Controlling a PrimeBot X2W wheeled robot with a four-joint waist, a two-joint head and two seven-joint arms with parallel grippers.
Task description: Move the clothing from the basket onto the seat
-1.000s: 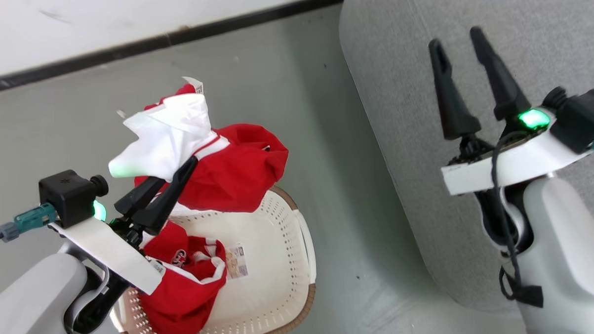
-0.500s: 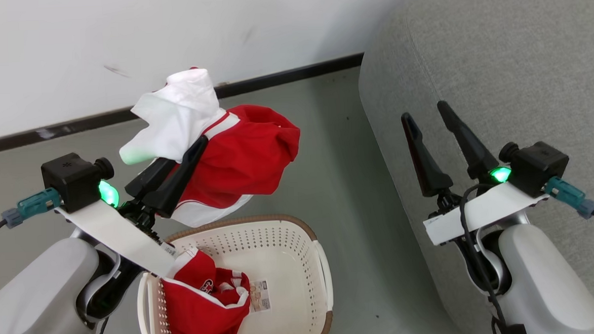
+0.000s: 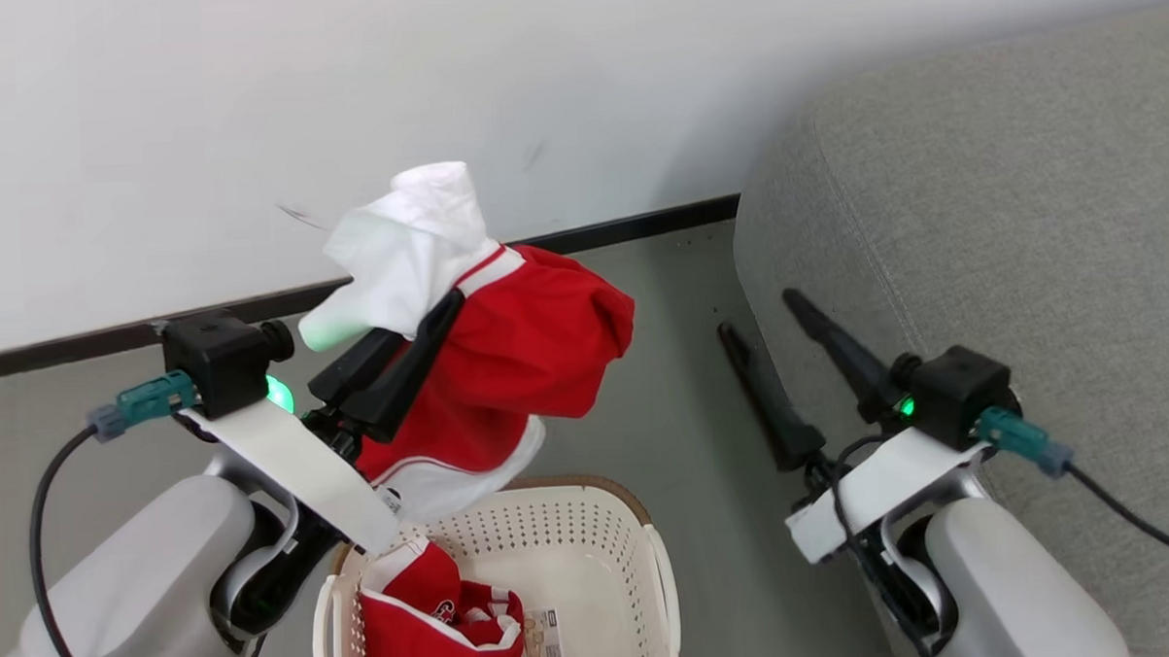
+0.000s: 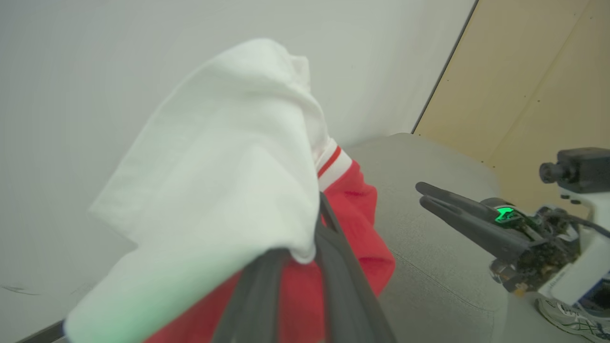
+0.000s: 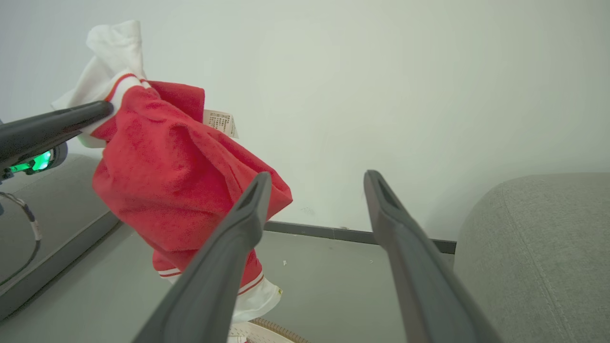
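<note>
My left gripper (image 3: pixel 448 306) is shut on the clothing, a red garment (image 3: pixel 537 354) with a white panel, which hangs bunched in the air above the back rim of the basket (image 3: pixel 601 527). In the left wrist view the white fabric (image 4: pixel 224 162) drapes over my left gripper (image 4: pixel 298 238). A second red garment (image 3: pixel 429 621) with a logo lies inside the basket at its left. The seat (image 3: pixel 1008 207), a grey sofa, stands to the right. My right gripper (image 3: pixel 757 315) is open and empty beside the seat's left edge. In the right wrist view that gripper (image 5: pixel 318 177) points toward the wall, with the lifted garment (image 5: pixel 167 181) off to the left.
A white wall (image 3: pixel 247 117) with a dark baseboard (image 3: pixel 629 225) runs behind the basket. Grey floor (image 3: pixel 675 423) lies between basket and seat. A paper tag (image 3: pixel 542 641) rests on the basket's bottom. A sneaker (image 4: pixel 567 319) shows in the left wrist view's lower right corner.
The head camera has tilted up toward the wall. My left gripper has lifted the red garment off the basket's rim into the air. My right gripper now sits off the seat's left edge.
</note>
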